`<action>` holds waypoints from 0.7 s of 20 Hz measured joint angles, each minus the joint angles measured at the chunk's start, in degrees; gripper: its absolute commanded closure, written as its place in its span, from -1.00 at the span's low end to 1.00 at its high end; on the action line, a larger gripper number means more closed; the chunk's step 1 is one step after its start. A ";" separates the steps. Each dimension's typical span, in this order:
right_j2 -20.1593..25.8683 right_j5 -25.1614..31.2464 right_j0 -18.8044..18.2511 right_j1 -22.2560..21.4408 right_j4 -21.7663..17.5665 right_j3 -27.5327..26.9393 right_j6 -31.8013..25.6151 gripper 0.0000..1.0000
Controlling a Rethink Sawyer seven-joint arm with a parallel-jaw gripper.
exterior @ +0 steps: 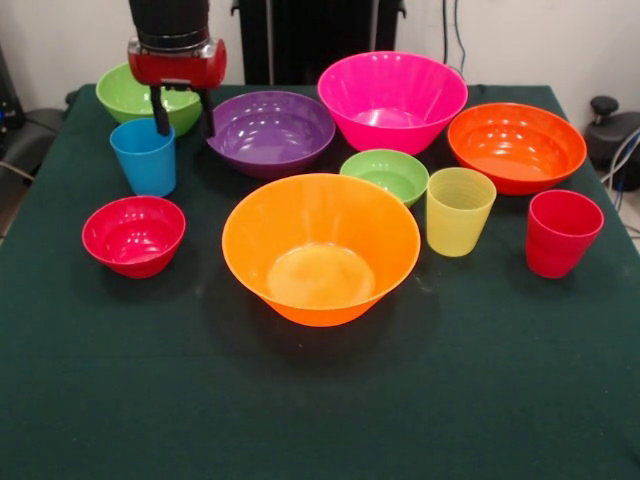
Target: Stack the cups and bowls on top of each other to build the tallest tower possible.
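Landmark: large orange bowl (321,248), centre of table (320,420). Left of it: small red bowl (133,235), blue cup (144,157). Gripper (183,118) hangs above and just behind the blue cup, fingers spread, holding nothing. Behind: purple bowl (270,131), pink bowl (392,100). Right: yellow-green cup (459,211), red cup (562,233). All unstacked.

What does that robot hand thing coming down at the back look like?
The gripper has a glossy red, rounded block for a body, with a silver ring and a black cylindrical arm section above it. Two thin black fingers stick straight down from the red block. No cables or markings show on it.
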 measured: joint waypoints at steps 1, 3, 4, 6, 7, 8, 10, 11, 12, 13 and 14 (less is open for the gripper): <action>-0.07 -0.12 -0.40 0.22 -0.38 0.00 0.00 -1.00; -0.12 -0.18 -1.00 0.51 -0.76 0.00 0.00 -1.00; -0.13 -0.17 -1.41 0.68 -0.96 0.00 0.00 -1.00; -0.16 -0.18 -2.44 1.10 -1.34 -0.01 0.00 -1.00; -0.16 -0.18 -2.69 1.22 -1.44 -0.01 0.00 -1.00; -0.19 -0.18 -3.18 1.51 -1.65 -0.02 0.00 -1.00; -0.27 -0.18 -3.68 1.94 -2.09 -0.02 0.00 -1.00; -0.35 -0.19 -3.84 2.14 -2.31 -0.02 0.00 -1.00; -0.48 -0.19 -3.98 2.41 -2.64 -0.02 0.00 -1.00; -0.78 -0.26 -4.06 2.96 -3.22 -0.02 0.00 -1.00; -0.91 -0.38 -4.05 3.19 -3.46 -0.02 0.00 -1.00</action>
